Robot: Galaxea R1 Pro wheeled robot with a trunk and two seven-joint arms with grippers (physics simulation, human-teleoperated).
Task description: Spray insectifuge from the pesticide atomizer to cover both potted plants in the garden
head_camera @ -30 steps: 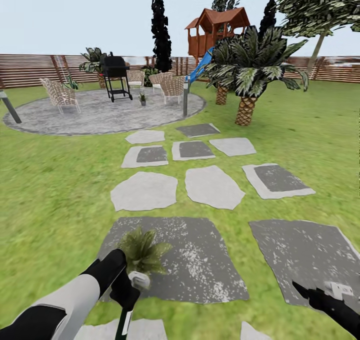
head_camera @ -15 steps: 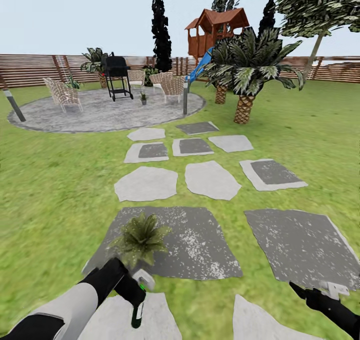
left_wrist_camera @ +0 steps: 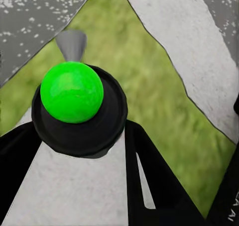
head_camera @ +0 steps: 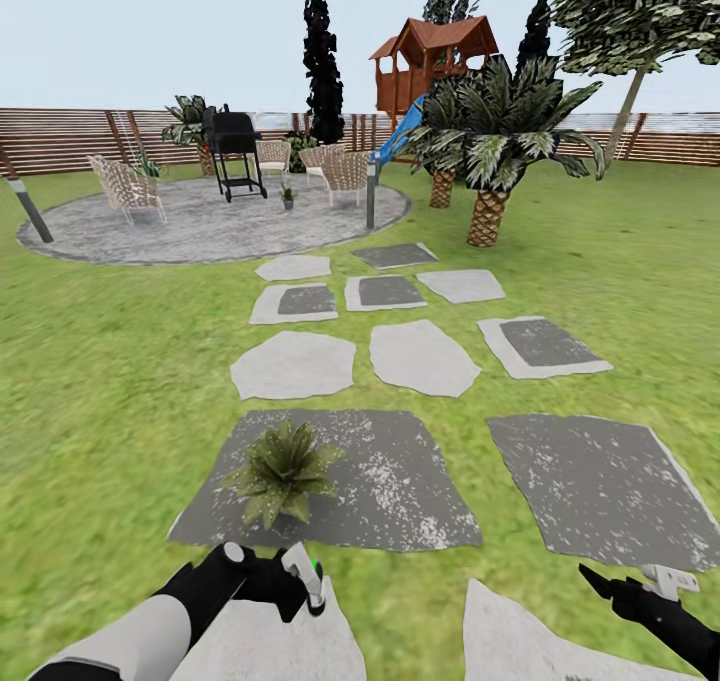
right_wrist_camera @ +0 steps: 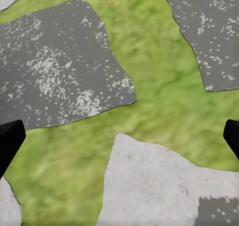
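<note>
Compared with the frame half a second before, the whole head view had drawn back slightly, so the potted plant (head_camera: 282, 471) sat a little farther from the near edge; this was camera motion. The left gripper (head_camera: 285, 583) had moved its load up and to the right, still roughly upright. It was clamped on the pesticide atomizer (head_camera: 303, 573), whose whitish head and a small green spot showed at the gripper's right end, above a pale stepping slab (head_camera: 270, 646). In the left wrist view the atomizer (left_wrist_camera: 79, 109) appeared as a black round body with a bright green ball, gripped between dark fingers (left_wrist_camera: 154, 181). The plant stood on the dark grey slab (head_camera: 400, 481) just beyond the atomizer, apart from it. The right gripper (head_camera: 625, 591) hung low at near right; its fingertips (right_wrist_camera: 10, 141) sat wide apart over grass, holding nothing.
</note>
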